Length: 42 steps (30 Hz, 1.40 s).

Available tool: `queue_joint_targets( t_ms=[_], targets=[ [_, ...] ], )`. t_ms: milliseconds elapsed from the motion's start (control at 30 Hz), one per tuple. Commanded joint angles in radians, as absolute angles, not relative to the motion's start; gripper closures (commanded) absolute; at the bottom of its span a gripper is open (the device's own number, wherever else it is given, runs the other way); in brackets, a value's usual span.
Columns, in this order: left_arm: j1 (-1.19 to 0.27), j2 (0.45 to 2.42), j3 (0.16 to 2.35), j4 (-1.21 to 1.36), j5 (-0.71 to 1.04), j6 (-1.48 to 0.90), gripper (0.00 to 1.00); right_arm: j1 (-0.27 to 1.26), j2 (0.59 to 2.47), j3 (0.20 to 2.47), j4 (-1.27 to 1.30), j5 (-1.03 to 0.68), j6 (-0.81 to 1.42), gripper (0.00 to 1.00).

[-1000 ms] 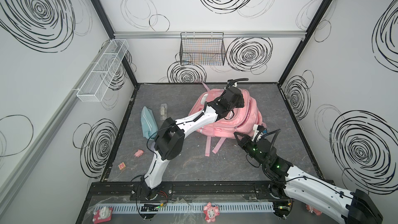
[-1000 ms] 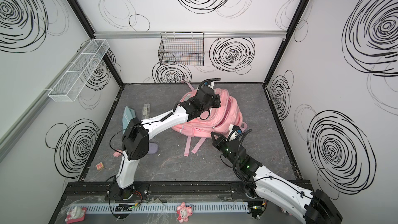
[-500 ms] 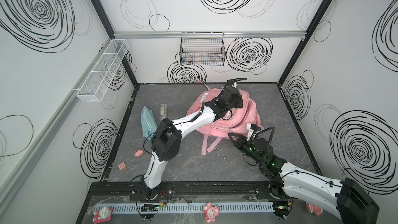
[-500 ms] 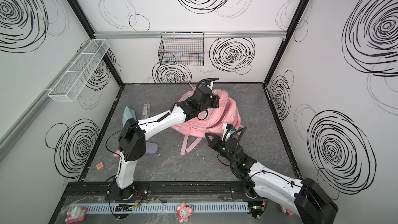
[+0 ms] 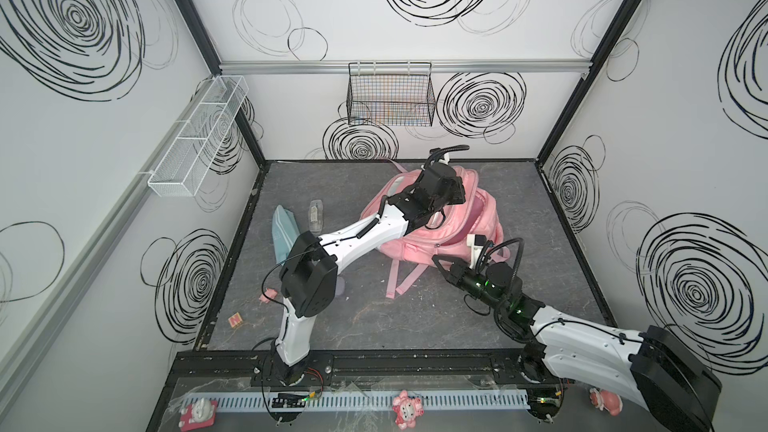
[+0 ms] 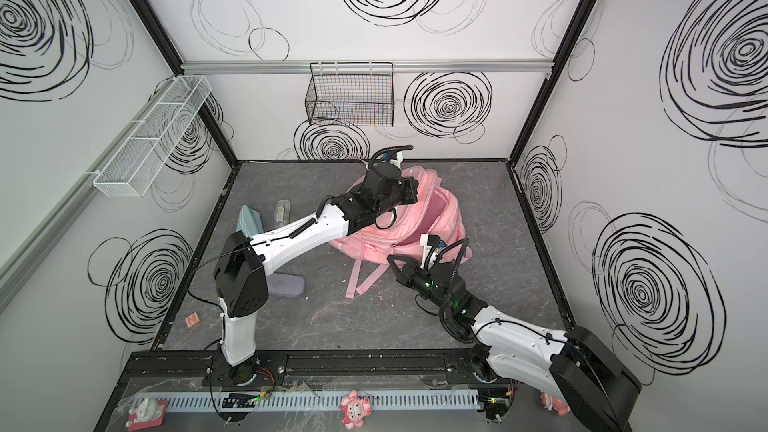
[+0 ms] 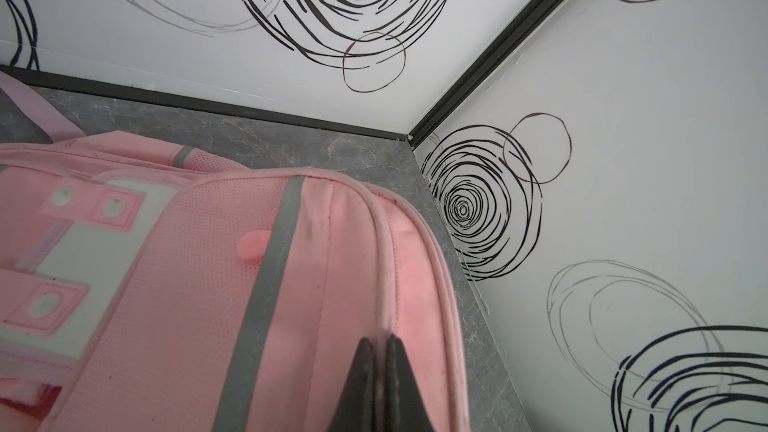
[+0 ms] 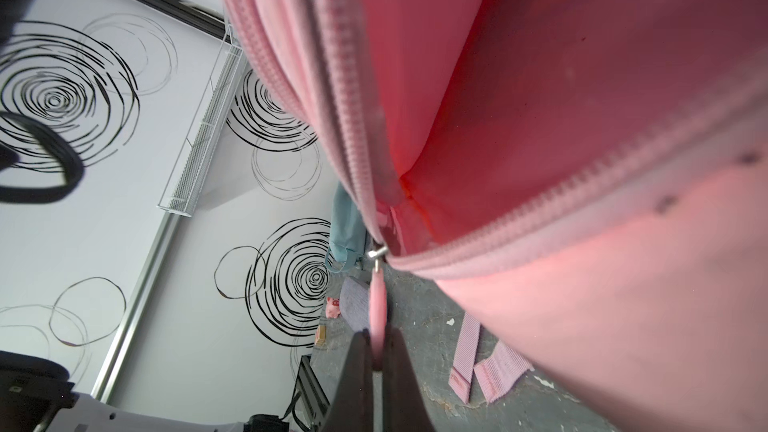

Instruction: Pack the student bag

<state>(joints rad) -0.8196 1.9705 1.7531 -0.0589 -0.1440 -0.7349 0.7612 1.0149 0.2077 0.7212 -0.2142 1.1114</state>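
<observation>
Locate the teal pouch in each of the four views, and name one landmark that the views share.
Both top views: teal pouch on the floor, left of the student bag.
Left wrist view: not in it.
Right wrist view: teal strip just beyond the zip pull.
Shared landmark: the student bag, in all four.

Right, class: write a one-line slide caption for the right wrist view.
Right hand pinches the pink zipper pull of the student bag, whose zip is partly open.
</observation>
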Motion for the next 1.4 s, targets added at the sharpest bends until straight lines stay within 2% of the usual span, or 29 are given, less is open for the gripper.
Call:
queue_joint_targets(
  t_ms=[0,333,467,600,667,733,767,833,900,933,1067,1133,1233,1367],
  targets=[
    [-0.819,1.857,1.801,0.322,-0.205,-0.807,1.00,0.785,1.055,0.253,0.711,-0.388,1.043,1.00],
    [-0.838,1.852,1.766,0.368,-0.253,-0.852,1.00,0.788,1.114,0.266,0.709,-0.365,0.991,1.00],
    [-0.836,1.838,1.714,0.385,-0.190,-0.818,1.00,0.790,1.077,0.310,0.559,-0.325,0.933,1.00],
    [-0.833,1.813,1.643,0.369,-0.103,-0.781,1.00,0.788,0.984,0.330,0.369,-0.201,0.874,1.00],
    [-0.836,1.801,1.611,0.353,-0.064,-0.749,1.00,0.788,0.940,0.334,0.324,-0.180,0.838,0.87],
    [-0.838,1.796,1.594,0.310,-0.032,-0.706,1.00,0.788,0.896,0.345,0.271,-0.169,0.809,0.61],
    [-0.838,1.795,1.587,0.292,-0.026,-0.690,1.00,0.789,0.880,0.350,0.246,-0.165,0.800,0.54],
    [-0.841,1.792,1.569,0.257,-0.013,-0.655,1.00,0.788,0.844,0.354,0.195,-0.148,0.788,0.45],
    [-0.843,1.788,1.553,0.230,-0.002,-0.625,0.99,0.788,0.809,0.351,0.166,-0.135,0.771,0.42],
    [-0.844,1.785,1.543,0.221,0.000,-0.609,0.98,0.788,0.792,0.350,0.155,-0.128,0.760,0.41],
    [-0.848,1.777,1.506,0.192,0.013,-0.569,0.77,0.788,0.701,0.353,0.095,-0.079,0.745,0.40],
    [-0.847,1.767,1.486,0.182,0.028,-0.552,0.63,0.788,0.644,0.353,0.067,-0.041,0.743,0.40],
    [-0.845,1.727,1.444,0.159,0.029,-0.514,0.47,0.787,0.556,0.353,0.034,0.021,0.735,0.39],
    [-0.832,1.622,1.373,0.112,-0.006,-0.446,0.35,0.785,0.469,0.356,0.027,0.084,0.695,0.37]
  ],
)
